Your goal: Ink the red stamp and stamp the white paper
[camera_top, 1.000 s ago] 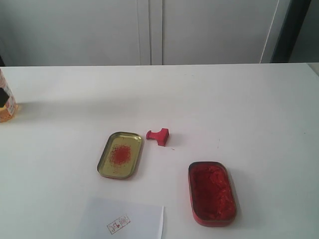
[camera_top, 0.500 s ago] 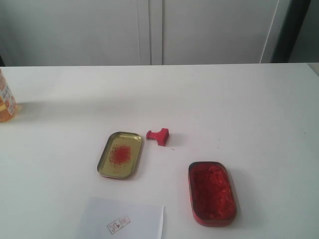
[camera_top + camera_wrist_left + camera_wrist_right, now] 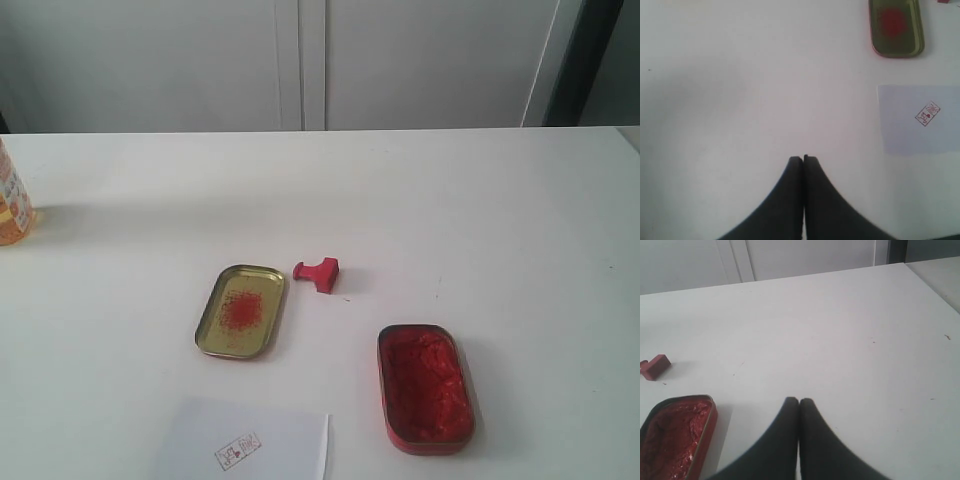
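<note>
The red stamp (image 3: 318, 271) lies on its side on the white table between the two tins; the right wrist view shows it too (image 3: 654, 366). The white paper (image 3: 245, 446) lies at the near edge and carries a small red imprint (image 3: 238, 452); in the left wrist view the paper (image 3: 920, 120) shows the same mark. My left gripper (image 3: 803, 159) is shut on nothing, above bare table away from the paper. My right gripper (image 3: 799, 401) is shut and empty, beside the red ink tin (image 3: 675, 432). Neither gripper appears in the exterior view.
A gold tin (image 3: 241, 310) with a red smudge lies left of the stamp. The red tin of ink paste (image 3: 424, 386) lies right of the paper. An orange container (image 3: 12, 208) stands at the far left edge. White cabinet doors stand behind the table.
A dark object at the far left by the orange container has left the view. The stamp, tins and paper have not moved.
</note>
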You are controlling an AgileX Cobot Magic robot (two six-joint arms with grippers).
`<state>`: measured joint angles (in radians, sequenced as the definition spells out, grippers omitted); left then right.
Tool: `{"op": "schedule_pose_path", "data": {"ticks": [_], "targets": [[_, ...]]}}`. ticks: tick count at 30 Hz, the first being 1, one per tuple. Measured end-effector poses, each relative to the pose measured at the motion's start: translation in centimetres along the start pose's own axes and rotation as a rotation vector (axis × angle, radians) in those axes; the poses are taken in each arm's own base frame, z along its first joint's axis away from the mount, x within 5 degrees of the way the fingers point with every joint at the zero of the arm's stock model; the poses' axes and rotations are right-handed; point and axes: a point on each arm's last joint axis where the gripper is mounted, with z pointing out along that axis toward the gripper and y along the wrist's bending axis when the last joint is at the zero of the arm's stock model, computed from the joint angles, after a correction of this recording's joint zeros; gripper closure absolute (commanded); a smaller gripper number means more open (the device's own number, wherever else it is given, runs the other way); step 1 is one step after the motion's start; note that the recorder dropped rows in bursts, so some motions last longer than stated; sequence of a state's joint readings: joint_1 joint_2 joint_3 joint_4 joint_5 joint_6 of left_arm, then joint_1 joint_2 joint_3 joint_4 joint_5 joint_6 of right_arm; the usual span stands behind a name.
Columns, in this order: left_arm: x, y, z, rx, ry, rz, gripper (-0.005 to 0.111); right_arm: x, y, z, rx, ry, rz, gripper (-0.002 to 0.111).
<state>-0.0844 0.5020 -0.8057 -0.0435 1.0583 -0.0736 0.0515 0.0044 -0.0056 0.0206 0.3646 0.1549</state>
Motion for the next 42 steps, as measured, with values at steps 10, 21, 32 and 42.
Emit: {"op": "schedule_pose_path", "data": {"ticks": [10,21,32,42], "targets": [[0.2,0.0,-0.3,-0.001,-0.018,0.024,0.107,0.0,0.0,0.0,0.000,0.000,0.000,0.108],[-0.4,0.0,-0.3,-0.011,-0.087,0.029,0.107,0.0,0.0,0.0,0.000,0.000,0.000,0.108],[4.1,1.3,6.6,-0.096,-0.409,0.046,0.107,0.0,0.0,0.0,0.000,0.000,0.000,0.108],[9.5,1.9,12.8,-0.116,-0.509,0.040,0.107,0.0,0.0,0.0,0.000,0.000,0.000,0.108]]}}
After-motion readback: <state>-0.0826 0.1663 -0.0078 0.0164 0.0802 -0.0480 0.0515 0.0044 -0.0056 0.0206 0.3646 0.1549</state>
